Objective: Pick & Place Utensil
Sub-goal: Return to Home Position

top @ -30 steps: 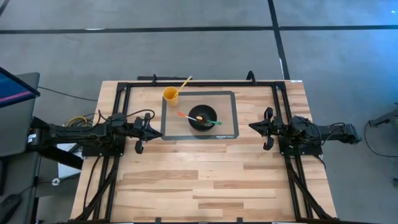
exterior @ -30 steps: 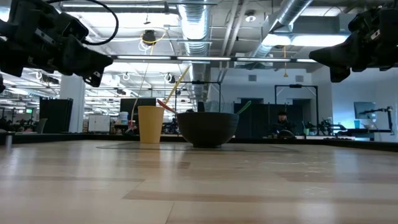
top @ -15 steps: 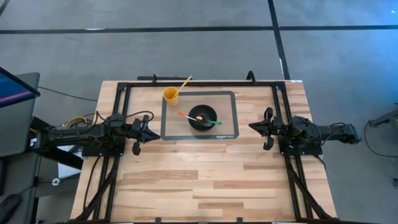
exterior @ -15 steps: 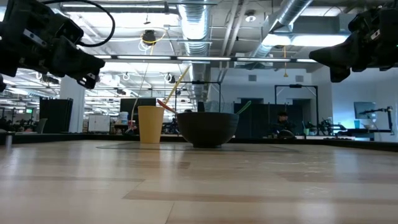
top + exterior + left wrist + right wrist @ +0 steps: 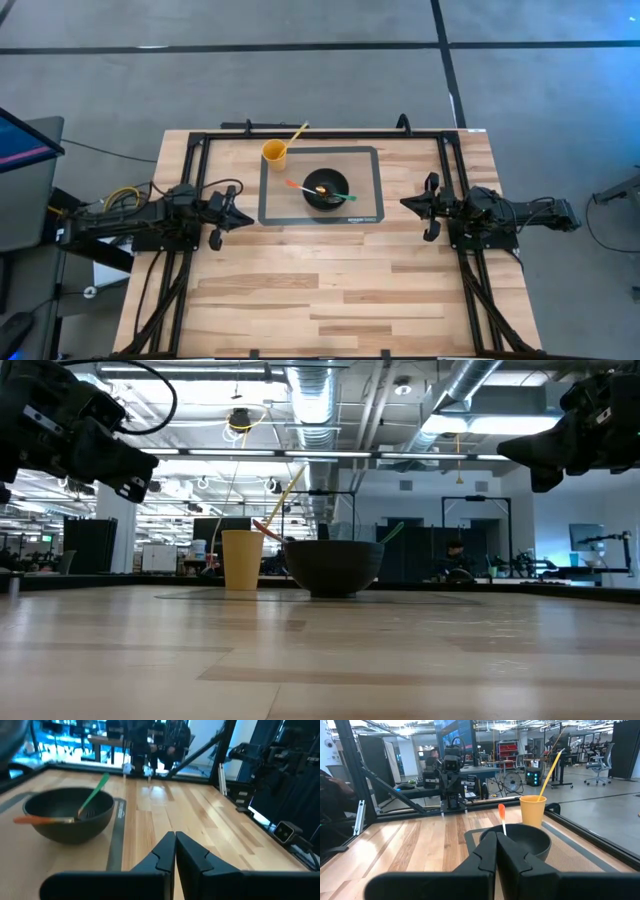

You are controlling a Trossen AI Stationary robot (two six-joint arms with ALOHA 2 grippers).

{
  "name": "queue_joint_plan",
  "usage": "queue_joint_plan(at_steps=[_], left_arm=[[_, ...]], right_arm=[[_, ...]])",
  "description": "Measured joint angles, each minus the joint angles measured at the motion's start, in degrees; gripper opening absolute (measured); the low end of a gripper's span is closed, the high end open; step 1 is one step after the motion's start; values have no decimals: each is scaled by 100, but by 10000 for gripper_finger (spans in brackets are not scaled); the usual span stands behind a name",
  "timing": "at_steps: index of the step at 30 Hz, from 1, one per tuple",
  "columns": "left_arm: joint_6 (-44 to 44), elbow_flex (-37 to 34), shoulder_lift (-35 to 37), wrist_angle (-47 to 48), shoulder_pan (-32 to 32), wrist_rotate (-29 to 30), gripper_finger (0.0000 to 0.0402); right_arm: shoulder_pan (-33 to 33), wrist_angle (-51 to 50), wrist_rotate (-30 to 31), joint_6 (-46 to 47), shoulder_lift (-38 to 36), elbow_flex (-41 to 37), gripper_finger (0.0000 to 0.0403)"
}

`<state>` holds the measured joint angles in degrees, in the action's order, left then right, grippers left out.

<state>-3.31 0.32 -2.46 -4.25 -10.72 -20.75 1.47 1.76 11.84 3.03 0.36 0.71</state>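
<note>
A dark bowl [image 5: 326,187] stands on a grey mat [image 5: 370,160] at the table's far middle. An orange-handled utensil [image 5: 40,820] and a green-handled one [image 5: 95,795] lie in it, handles leaning on the rim. A yellow cup [image 5: 275,152] stands by the mat's far left corner, with a yellow stick [image 5: 298,132] leaning out of it. My left gripper [image 5: 240,213] hangs shut above the table left of the mat and holds nothing. My right gripper [image 5: 404,203] hangs shut right of the mat, also with nothing in it.
A black frame [image 5: 330,130] runs around the work area, with rails along both sides beneath the arms. Bare wooden tabletop [image 5: 320,290] stretches from the mat to the near edge. People and desks show in the room beyond the table.
My left gripper has drawn back toward the table's left edge, away from the mat and bowl, staying shut and level. The bowl, the cup and the utensils have kept their places.
</note>
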Motion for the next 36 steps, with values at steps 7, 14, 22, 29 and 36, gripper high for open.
queue_joint_plan(at_steps=[7, 14, 22, 29, 36], left_arm=[[-37, 0, 251, -4, 0, 1, 13], [-42, 0, 250, 44, 0, 13, 13], [-42, 0, 250, 33, 0, 13, 13], [-42, 0, 250, 18, 0, 11, 13], [-41, 0, 250, -6, 0, 11, 13]], right_arm=[[-2, -1, 1, 0, 1, 0, 1], [1, -2, 0, 0, -2, 0, 1], [1, -2, -1, 0, -1, -1, 1], [-1, -1, -1, 0, -1, -1, 1], [-1, -1, 0, 0, 0, -2, 1]])
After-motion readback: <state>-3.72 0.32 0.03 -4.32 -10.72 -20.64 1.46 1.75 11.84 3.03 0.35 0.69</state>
